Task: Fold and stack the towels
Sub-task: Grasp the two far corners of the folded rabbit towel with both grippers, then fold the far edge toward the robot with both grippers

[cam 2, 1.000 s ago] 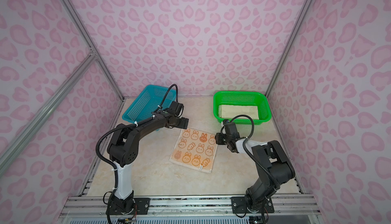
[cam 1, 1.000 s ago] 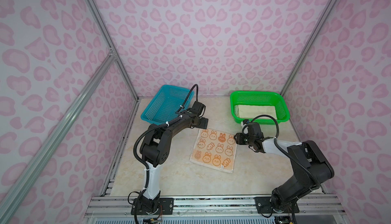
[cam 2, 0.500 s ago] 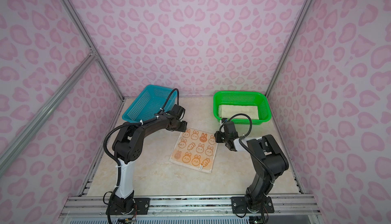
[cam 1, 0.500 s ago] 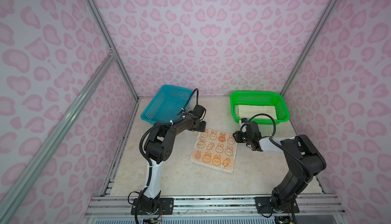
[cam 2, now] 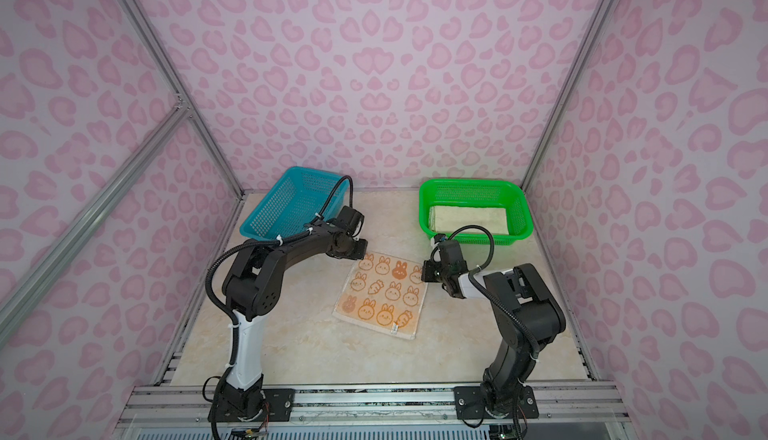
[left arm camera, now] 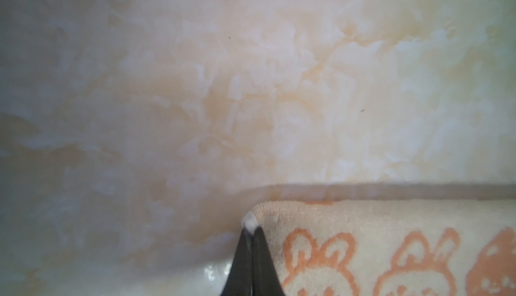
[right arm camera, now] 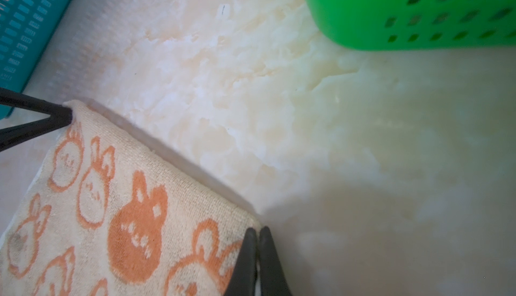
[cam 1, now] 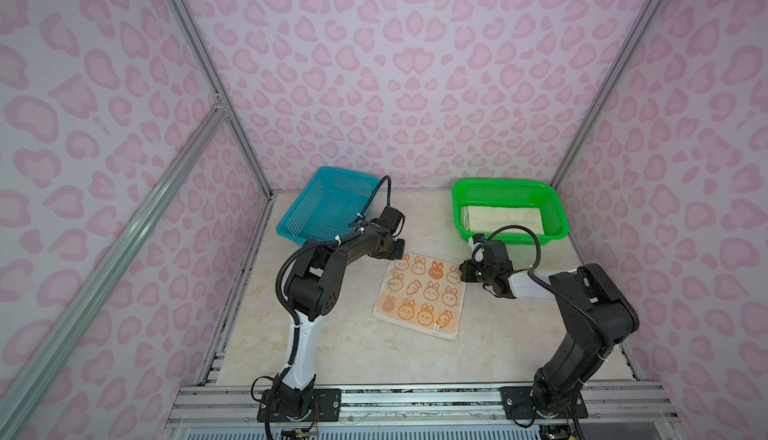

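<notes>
A peach towel with orange rabbit faces [cam 1: 419, 292] [cam 2: 382, 292] lies flat in the middle of the table. My left gripper [cam 1: 397, 250] [cam 2: 360, 250] is at its far left corner. In the left wrist view the left gripper [left arm camera: 252, 229] is shut, with the tip of the towel [left arm camera: 391, 224] pinched between its jaws. My right gripper [cam 1: 463, 272] [cam 2: 426, 272] is at the far right corner. In the right wrist view the right gripper [right arm camera: 257, 231] is shut on the edge of that corner of the towel [right arm camera: 125, 196]. A folded cream towel [cam 1: 503, 218] lies in the green basket.
The green basket [cam 1: 557, 218] [right arm camera: 418, 15] stands at the back right, close behind my right gripper. A blue basket [cam 1: 328, 205] [right arm camera: 25, 29] stands tilted at the back left, just behind my left arm. Pink patterned walls enclose the table.
Both grippers have gone from open to shut on the towel's two far corners. The left gripper came down and nearer, onto its corner. The towel lies where it was.
</notes>
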### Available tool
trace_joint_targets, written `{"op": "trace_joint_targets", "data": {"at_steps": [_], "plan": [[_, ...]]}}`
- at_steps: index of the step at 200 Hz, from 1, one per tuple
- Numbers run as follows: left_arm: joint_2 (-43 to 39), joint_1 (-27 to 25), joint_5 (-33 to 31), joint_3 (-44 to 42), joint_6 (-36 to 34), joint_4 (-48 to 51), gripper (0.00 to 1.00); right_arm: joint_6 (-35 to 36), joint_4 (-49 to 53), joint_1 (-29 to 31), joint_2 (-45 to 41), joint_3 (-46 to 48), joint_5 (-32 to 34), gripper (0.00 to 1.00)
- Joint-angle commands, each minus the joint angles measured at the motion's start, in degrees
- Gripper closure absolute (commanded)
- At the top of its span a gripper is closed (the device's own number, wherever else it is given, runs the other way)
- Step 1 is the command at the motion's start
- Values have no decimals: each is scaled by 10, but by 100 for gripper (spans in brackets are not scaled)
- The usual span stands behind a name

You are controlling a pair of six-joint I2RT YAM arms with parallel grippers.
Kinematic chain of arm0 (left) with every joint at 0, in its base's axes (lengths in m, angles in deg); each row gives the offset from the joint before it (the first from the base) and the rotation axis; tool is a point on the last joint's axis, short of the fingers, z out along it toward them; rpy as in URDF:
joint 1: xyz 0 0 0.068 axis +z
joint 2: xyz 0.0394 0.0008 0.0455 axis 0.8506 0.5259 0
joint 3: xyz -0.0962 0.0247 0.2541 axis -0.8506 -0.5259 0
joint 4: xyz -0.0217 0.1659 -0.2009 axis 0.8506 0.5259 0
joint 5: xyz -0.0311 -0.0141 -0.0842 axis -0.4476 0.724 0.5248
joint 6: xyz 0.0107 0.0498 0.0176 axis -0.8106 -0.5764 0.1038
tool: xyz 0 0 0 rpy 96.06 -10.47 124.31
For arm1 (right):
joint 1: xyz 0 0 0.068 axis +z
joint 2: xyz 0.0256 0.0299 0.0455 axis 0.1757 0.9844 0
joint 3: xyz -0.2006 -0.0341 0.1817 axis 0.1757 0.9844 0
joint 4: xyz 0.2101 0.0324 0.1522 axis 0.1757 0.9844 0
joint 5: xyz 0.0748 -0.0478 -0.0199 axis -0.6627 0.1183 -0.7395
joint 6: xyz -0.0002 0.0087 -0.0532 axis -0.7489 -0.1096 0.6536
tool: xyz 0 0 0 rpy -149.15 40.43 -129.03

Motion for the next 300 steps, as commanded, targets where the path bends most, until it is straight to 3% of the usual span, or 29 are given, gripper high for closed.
{"op": "trace_joint_targets", "data": {"at_steps": [1, 158, 217, 300], "plan": [[7, 0, 4, 6, -3, -16, 97, 21, 13, 0, 2, -8, -2, 100], [-93, 0, -83, -19, -47, -93, 97, 129, 40, -27, -7, -99, -43, 100], [-167, -2, -79, -106, -35, -115, 97, 133, 53, -15, -69, -57, -97, 100], [-308, -12, -84, -237, -16, -111, 97, 159, 132, 54, -192, 16, -64, 100]]}}
